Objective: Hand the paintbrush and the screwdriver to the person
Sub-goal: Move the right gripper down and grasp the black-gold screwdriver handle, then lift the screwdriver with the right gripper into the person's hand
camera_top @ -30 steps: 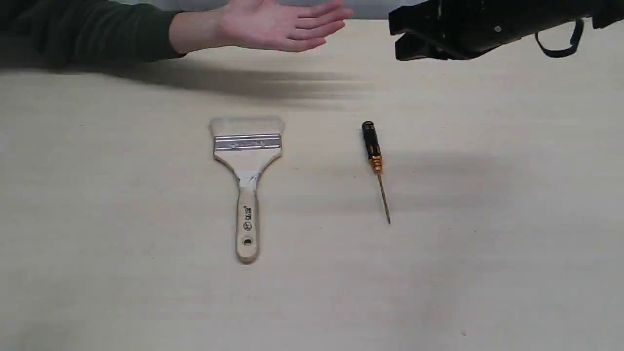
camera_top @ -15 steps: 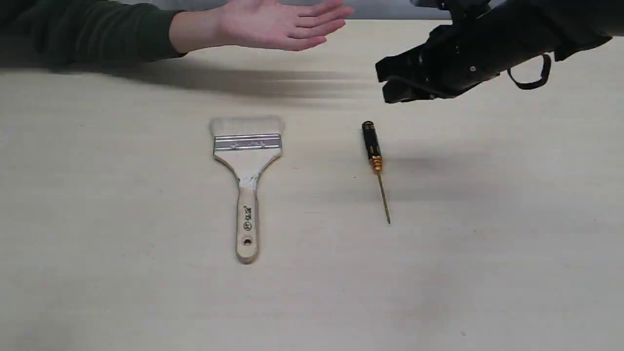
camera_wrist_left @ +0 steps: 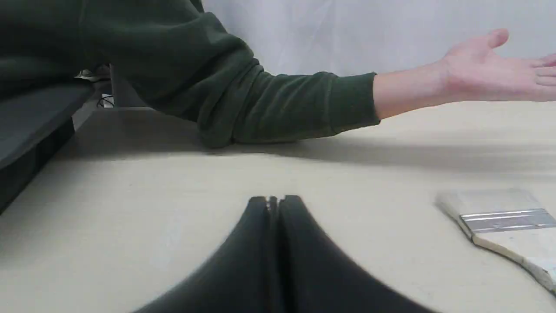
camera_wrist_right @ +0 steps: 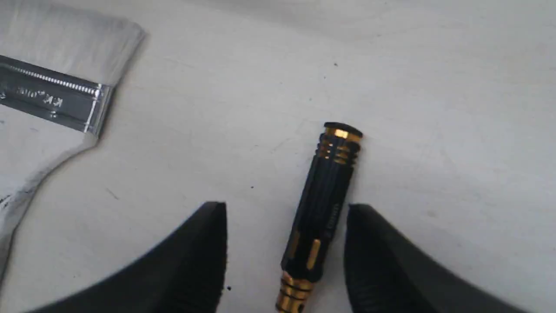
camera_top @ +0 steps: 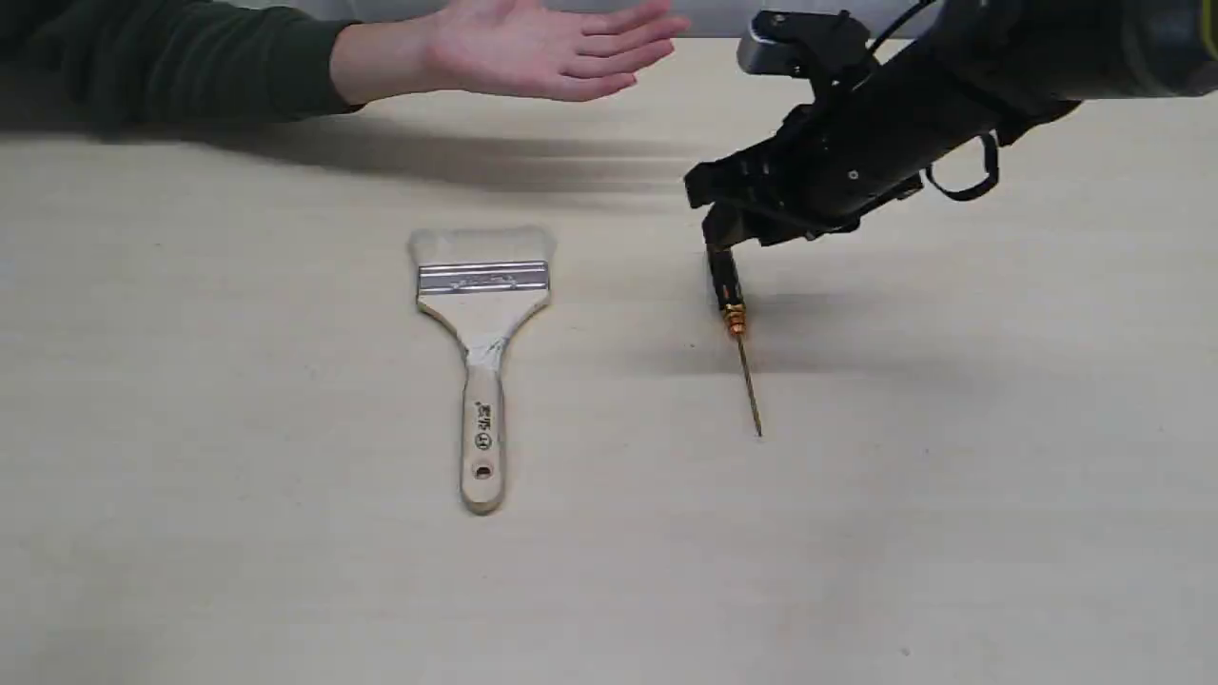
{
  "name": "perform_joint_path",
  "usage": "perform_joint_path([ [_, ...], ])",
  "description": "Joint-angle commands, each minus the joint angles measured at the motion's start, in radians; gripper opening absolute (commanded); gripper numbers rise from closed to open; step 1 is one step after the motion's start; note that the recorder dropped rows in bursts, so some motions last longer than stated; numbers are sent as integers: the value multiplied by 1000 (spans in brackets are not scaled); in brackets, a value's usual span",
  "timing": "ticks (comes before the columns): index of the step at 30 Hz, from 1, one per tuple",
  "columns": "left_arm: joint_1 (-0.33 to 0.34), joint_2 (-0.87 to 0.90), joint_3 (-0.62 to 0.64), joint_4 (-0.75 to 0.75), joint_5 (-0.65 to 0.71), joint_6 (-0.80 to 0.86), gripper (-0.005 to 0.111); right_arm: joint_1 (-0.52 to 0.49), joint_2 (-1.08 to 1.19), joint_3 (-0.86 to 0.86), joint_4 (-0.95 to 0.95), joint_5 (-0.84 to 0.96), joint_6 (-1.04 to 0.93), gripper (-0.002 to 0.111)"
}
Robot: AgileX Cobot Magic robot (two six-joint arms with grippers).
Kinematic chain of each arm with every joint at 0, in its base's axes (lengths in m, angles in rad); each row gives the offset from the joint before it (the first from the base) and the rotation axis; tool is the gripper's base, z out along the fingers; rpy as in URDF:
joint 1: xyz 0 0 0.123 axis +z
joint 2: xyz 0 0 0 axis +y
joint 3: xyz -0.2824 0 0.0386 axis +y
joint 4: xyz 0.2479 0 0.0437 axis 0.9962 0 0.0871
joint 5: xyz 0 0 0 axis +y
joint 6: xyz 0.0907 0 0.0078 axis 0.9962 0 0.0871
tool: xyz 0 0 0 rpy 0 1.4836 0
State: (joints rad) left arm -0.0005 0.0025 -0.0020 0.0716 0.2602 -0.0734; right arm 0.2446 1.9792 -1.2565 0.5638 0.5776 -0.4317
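The screwdriver [camera_top: 733, 309] lies flat on the table, black handle toward the far side, thin shaft toward the near edge. My right gripper [camera_top: 716, 211] hangs open just over the handle's far end; the right wrist view shows the screwdriver [camera_wrist_right: 323, 204] handle between the two spread fingers, untouched. The paintbrush [camera_top: 482, 333] lies left of it, bristles toward the far side, and the paintbrush [camera_wrist_right: 52, 87] ferrule shows in the right wrist view. The person's open hand [camera_top: 542, 48] hovers palm up at the far edge. My left gripper [camera_wrist_left: 273, 201] is shut, empty, well above the table.
The pale table [camera_top: 238, 428] carries only the two tools. The person's dark green sleeve [camera_top: 171, 62] rests along the far left edge. A dark ledge [camera_wrist_left: 30, 126] shows beside the table in the left wrist view.
My right arm has come down and leftward from the far right corner, bringing its open gripper over the screwdriver's handle. Brush, screwdriver and hand have not moved.
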Motion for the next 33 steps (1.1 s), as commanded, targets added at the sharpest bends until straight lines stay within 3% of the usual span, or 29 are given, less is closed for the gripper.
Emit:
perform_joint_path([
  [1,-7,-2,2,-4,-11,-2,0,48,27,-45,-204,-7,175,46],
  [7,-7,-2,2,-4,-11,-2,0,95,83,-119,-469,62,455,46],
  [27,-7,-2,2,-2,-14,-2,0,95,168,-138,-448,97,452,45],
  [33,-7,-2,2,-2,-11,-2,0,95,169,-138,-460,104,444,20],
])
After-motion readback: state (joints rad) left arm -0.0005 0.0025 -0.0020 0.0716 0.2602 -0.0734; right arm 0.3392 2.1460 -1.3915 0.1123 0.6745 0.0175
